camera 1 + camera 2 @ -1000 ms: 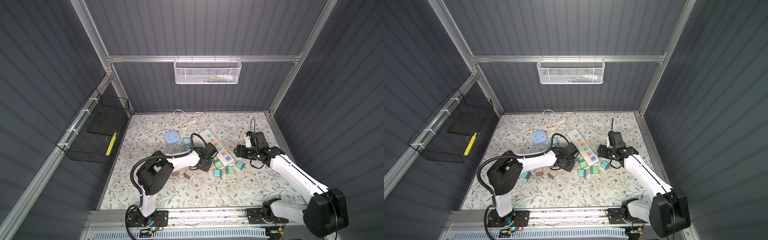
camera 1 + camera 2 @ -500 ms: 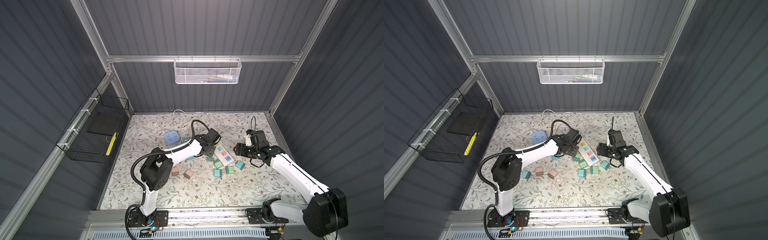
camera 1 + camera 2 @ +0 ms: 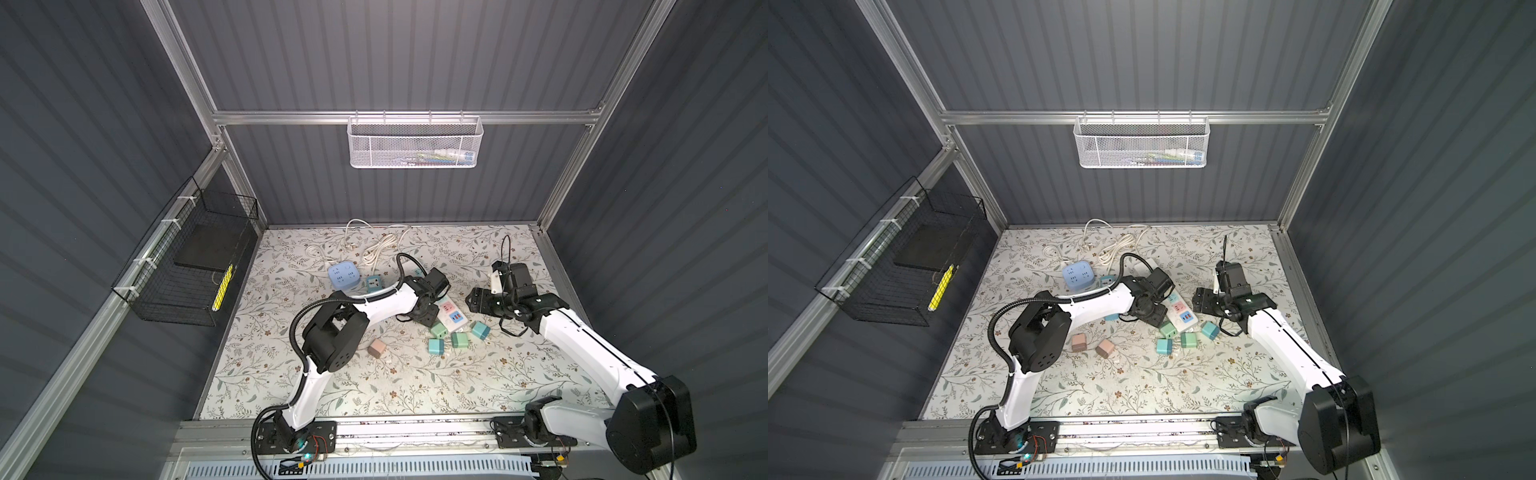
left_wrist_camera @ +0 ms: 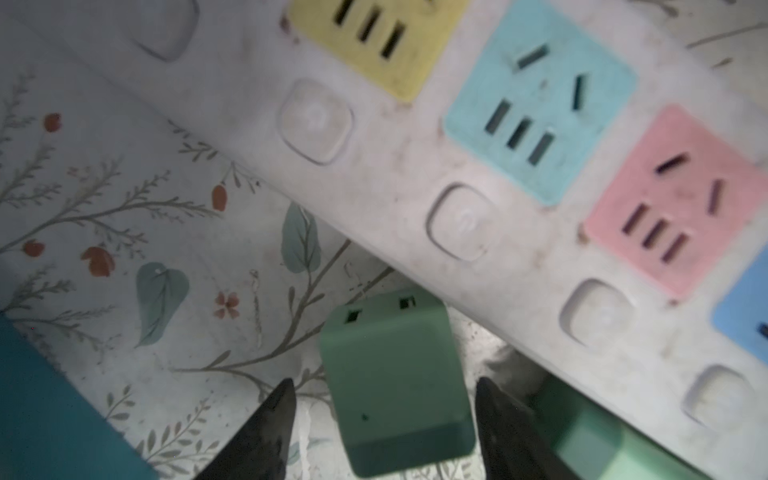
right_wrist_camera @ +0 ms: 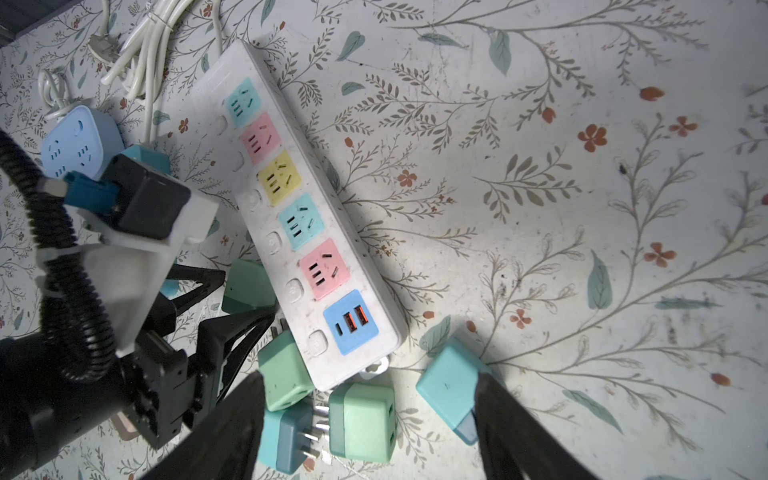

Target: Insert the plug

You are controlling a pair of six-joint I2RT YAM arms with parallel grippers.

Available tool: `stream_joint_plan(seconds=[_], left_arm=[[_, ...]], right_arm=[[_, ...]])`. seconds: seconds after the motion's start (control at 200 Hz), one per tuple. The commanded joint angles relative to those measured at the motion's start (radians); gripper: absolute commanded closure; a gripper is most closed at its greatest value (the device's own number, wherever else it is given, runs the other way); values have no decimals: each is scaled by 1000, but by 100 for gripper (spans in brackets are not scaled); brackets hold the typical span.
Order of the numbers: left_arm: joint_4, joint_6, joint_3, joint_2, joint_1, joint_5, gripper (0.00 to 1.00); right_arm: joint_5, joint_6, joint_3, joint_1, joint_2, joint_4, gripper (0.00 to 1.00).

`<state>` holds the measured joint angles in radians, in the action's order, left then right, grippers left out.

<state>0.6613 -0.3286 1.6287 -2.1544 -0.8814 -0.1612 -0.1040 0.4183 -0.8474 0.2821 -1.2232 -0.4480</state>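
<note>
L claw (image 4: 384,384) open, straddling green plug (image 4: 395,374) w/o pinching. Plug lies on counter (image 4: 124,208) just beside power strip (image 4: 478,216), long axis running between the fingers. R claw (image 5: 368,378) also open, farther from it.

Dark grey ribbed walls (image 3: 374,54) close me in on three sides, held by aluminium posts. A white mesh basket (image 3: 382,143) hangs from the cross rail (image 3: 270,118) on the back wall, plain in both top views. Below that basket spreads my desk (image 3: 415,386), covered in a pale leaf-and-flower print. Down and left of the basket, a black wire basket (image 3: 174,309) is strapped to the side wall's rail. The light is soft and even.
</note>
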Motion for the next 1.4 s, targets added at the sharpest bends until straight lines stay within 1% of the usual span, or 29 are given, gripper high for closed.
stream_joint_plan(seconds=[0.0, 0.06, 0.235, 0.385, 0.46, 0.51, 0.58, 0.705, 0.821, 0.861, 0.956, 1.036, 1.131, 1.221, 1.271, 1.286, 1.321, 1.396], left_arm=[[30, 7, 46, -23, 0, -39, 33], [34, 9, 46, -29, 2, -63, 35], [15, 15, 13, -27, 20, -53, 46], [-2, 35, -18, -13, 39, -28, 48], [1, 51, -26, -8, 49, -24, 50], [1, 60, -31, -1, 53, -23, 54], [-16, 91, -44, 21, 56, -12, 64], [-104, 121, -102, 95, 55, -16, 71], [-276, 153, -204, 196, 50, -27, 77], [-369, 167, -288, 239, 45, -48, 78], [-603, 184, -432, 333, 43, -70, 78], [-825, 223, -564, 400, 39, -59, 78], [-1132, 281, -733, 463, 39, -11, 76], [-1373, 317, -850, 488, 37, 20, 76], [-1420, 321, -873, 496, 38, 23, 77], [-1425, 320, -874, 497, 37, 21, 77], [-1431, 317, -878, 499, 37, 27, 77], [-1443, 309, -886, 509, 33, 48, 76]], right_arm=[[-2, 2, 22, -4, -4, 14, 21], [-4, 2, 25, -4, 1, 11, 21], [-14, 1, 27, -4, 14, 12, 21], [-16, -2, 28, -4, 18, 9, 22], [-17, -3, 25, -4, 23, 7, 22], [-20, -3, 25, -4, 24, 6, 22], [-23, -4, 25, -4, 29, 6, 23], [-39, -12, 13, -4, 26, 6, 25], [-69, -19, -6, -3, 27, 3, 27], [-80, -23, -15, -3, 26, 0, 28], [-108, -25, -42, -1, 23, -7, 30], [-138, -37, -75, 5, 8, -22, 34], [-177, -62, -129, 29, -18, -48, 37], [-198, -98, -186, 65, -47, -77, 39], [-220, -114, -212, 79, -62, -88, 39], [-264, -120, -216, 80, -65, -88, 40], [-312, -128, -223, 82, -76, -79, 40], [-353, -140, -244, 91, -103, -84, 42]])
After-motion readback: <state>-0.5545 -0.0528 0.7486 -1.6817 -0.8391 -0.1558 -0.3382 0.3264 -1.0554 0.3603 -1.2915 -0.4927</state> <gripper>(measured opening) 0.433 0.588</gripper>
